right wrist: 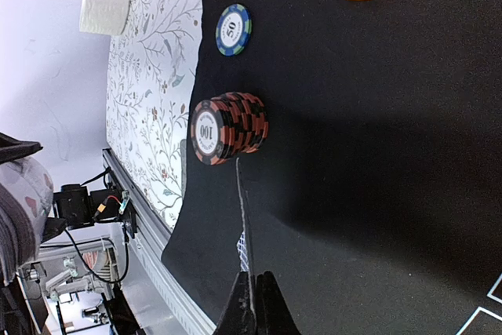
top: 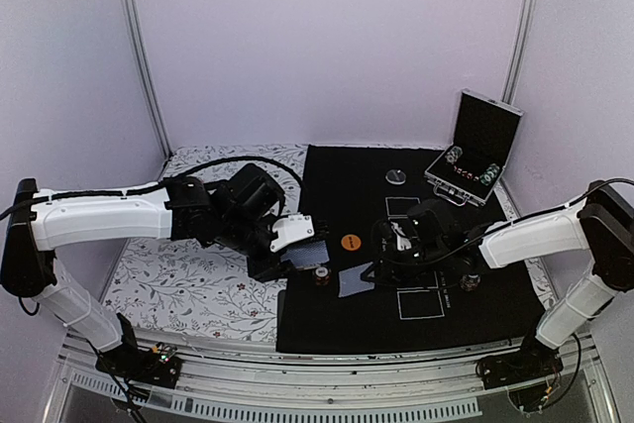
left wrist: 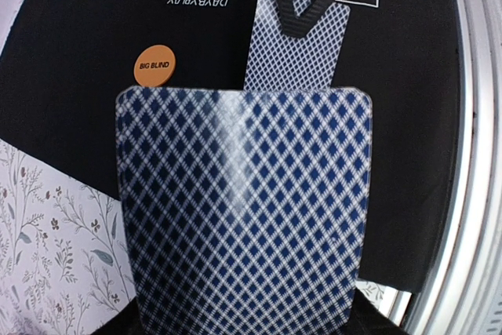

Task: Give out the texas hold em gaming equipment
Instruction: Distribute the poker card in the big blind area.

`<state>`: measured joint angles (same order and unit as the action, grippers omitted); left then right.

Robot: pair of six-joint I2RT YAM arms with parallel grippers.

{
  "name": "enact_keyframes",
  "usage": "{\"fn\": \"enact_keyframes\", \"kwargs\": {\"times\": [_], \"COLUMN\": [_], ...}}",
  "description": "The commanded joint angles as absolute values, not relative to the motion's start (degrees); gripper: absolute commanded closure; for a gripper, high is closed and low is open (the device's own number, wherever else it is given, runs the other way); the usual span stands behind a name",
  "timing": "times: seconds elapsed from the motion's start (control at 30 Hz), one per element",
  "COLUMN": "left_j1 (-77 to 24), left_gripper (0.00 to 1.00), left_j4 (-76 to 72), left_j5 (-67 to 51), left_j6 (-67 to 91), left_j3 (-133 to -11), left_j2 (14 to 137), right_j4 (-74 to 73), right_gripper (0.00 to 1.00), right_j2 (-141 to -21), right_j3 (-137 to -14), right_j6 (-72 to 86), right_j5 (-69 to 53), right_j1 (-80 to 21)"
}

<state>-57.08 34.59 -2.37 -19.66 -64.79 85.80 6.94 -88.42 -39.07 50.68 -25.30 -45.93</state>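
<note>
**A:** Nearest the bases, the right claw [right wrist: 255,307] is pinched tight on one short edge of a single blue diamond-backed playing card [right wrist: 244,253]. It's low at the black felt mat [right wrist: 376,154], and I can't tell whether the card touches it.

**B:** The stack of red-and-black striped poker chips [right wrist: 227,127] sits just beside that card's free edge. That's my worry: any sideways drift and the card clips the stack and spills it.

**A:** It's a thin grip too, only the rim is caught. The card could swivel or slip out while it's being laid down.

**B:** And the left side?

**A:** The left claw [top: 297,253] is at a middling width, holding the thick deck of blue diamond-backed cards [left wrist: 243,217]. It's tilted above the mat's left border, beside the floral counter [top: 188,284] and apart from the single card. Tip it further and the top cards may slide off.

**B:** Beyond them?

**A:** The orange round Big Blind disc [left wrist: 153,64] lies flat on the mat. Farther back is the small silver round disc [top: 396,177], and the open silver-edged case [top: 475,146] stands at the far right.
</note>
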Motion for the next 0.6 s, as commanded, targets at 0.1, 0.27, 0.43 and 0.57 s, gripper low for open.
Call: {"fn": "enact_keyframes", "kwargs": {"times": [0.1,0.27,0.43,0.57], "left_j1": [-56.3,-56.3,-56.3,-56.3], "left_gripper": [0.42,0.42,0.42,0.42], "left_j4": [33.5,33.5,33.5,33.5], "left_j5": [-3.2,-3.1,-3.1,-3.2], "left_j6": [-19.7,-19.7,-19.8,-19.8], "left_j3": [-64.4,-64.2,-64.2,-64.2], "left_j2": [83.7,83.5,83.4,83.3], "right_j4": [13.7,16.3,17.1,16.0], "right_gripper": [0.98,0.98,0.98,0.97], "right_j2": [-94.4,-97.0,-99.0,-99.2], "right_j3": [-40.0,-39.9,-39.9,-39.7], "right_j6": [53.1,55.0,57.2,58.1], "right_j5": [-27.8,-28.5,-28.4,-27.7], "right_j1": [-47.3,-48.3,-49.4,-50.0]}}
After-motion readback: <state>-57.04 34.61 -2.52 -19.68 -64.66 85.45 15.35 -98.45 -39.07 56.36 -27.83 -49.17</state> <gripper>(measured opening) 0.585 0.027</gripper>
